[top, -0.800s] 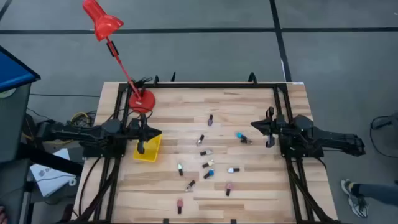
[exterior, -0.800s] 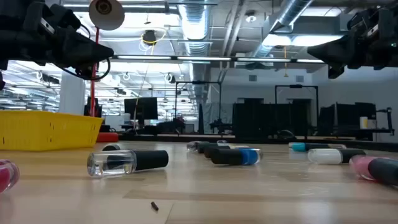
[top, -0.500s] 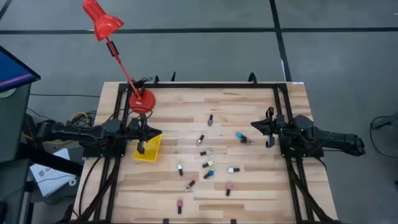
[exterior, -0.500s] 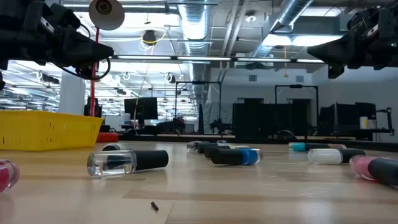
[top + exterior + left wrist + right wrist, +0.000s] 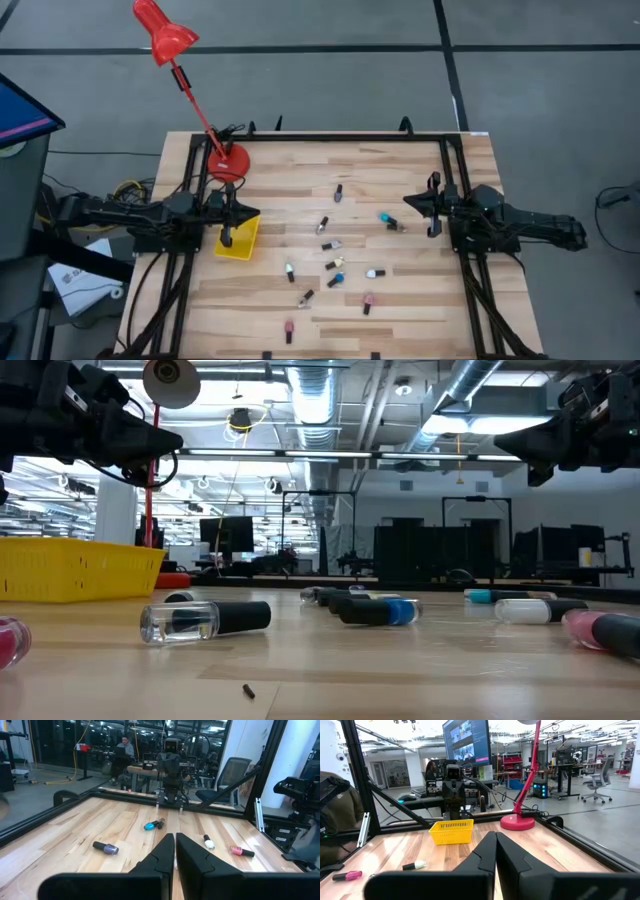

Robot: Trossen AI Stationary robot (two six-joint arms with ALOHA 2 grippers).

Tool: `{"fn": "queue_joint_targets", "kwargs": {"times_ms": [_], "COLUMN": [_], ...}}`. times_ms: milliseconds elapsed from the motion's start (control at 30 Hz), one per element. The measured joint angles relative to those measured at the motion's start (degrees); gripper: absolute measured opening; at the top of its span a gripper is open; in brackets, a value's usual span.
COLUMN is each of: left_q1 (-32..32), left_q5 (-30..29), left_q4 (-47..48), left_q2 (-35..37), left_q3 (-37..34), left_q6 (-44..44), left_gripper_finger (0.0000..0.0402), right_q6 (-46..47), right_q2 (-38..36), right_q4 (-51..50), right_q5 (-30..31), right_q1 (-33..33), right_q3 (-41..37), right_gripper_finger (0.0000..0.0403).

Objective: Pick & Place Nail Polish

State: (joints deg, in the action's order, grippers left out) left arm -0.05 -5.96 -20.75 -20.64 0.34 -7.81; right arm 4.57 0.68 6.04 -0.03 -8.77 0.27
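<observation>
The nail polish bottles (image 5: 333, 264) lay scattered on their sides across the middle of the table (image 5: 400, 310), none held. The left gripper (image 5: 228, 238) hung over the yellow basket (image 5: 240, 246) at the table's left edge, fingers pressed together. The right gripper (image 5: 433, 229) hung at the right edge, fingers likewise pressed together. A red lamp (image 5: 228, 162) stood behind the basket.

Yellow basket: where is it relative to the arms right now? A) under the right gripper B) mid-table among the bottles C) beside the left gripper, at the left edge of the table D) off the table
C. In the high view the yellow basket sits at the table's left side, right by the left gripper, while the nail polish bottles lie scattered mid-table and the right gripper waits at the far side.
</observation>
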Motion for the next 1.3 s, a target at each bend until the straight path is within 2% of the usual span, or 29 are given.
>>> {"fn": "queue_joint_targets", "kwargs": {"times_ms": [1300], "left_q1": [0.0], "left_q5": [0.0], "left_q4": [-2.5], "left_q2": [0.0], "left_q3": [0.0], "left_q6": [0.0], "left_gripper_finger": [0.0013], "right_q6": [0.0], "right_q2": [0.0], "right_q4": [0.0], "right_q5": [0.0], "right_q1": [0.0], "right_q3": [0.0], "right_gripper_finger": [0.0000]}}
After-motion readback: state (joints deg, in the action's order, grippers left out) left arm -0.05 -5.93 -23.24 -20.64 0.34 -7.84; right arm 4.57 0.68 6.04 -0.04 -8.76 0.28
